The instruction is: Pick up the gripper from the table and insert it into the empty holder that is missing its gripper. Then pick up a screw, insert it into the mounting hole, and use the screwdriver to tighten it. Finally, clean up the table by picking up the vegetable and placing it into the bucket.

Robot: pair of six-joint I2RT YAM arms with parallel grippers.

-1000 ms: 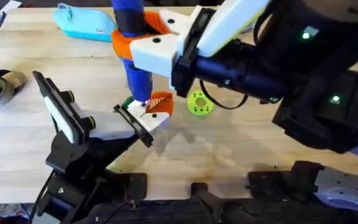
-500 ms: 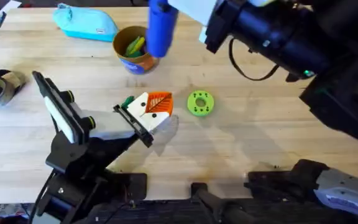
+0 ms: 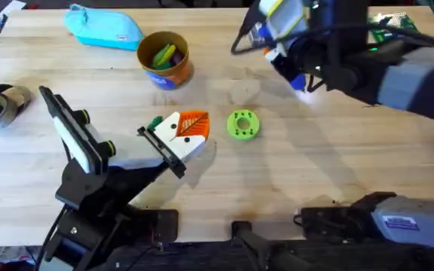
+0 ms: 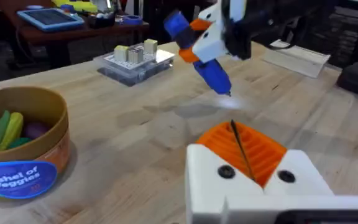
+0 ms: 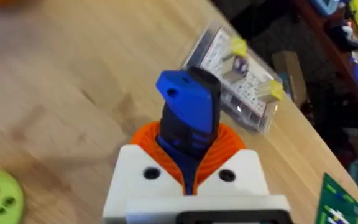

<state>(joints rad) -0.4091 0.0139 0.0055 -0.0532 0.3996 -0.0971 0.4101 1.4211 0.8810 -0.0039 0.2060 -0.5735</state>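
Two arms are at the table, and the risks differ. Right gripper [image 5: 191,177] is clamped on the screwdriver [image 5: 188,115], held in the air over the far right part of the table [image 3: 315,173], well apart from the left gripper's white fingers with the orange ribbed pads [image 3: 185,129]; seen from the left wrist, the tool hangs tilted with its thin bit pointing down near the wood. If the grip loosens, the screwdriver could drop or swing and strike the table, or the clear screw tray [image 5: 238,78] nearby. Left gripper [image 4: 253,165] rests low over the table, its fingers close together with a dark strip between them; whether it truly pinches anything I cannot tell. Count: one screwdriver, one green disc with holes [image 3: 242,124] just beside the left gripper, one bucket [image 3: 163,60] holding vegetables, one blue pouch [image 3: 104,26], one screw tray.
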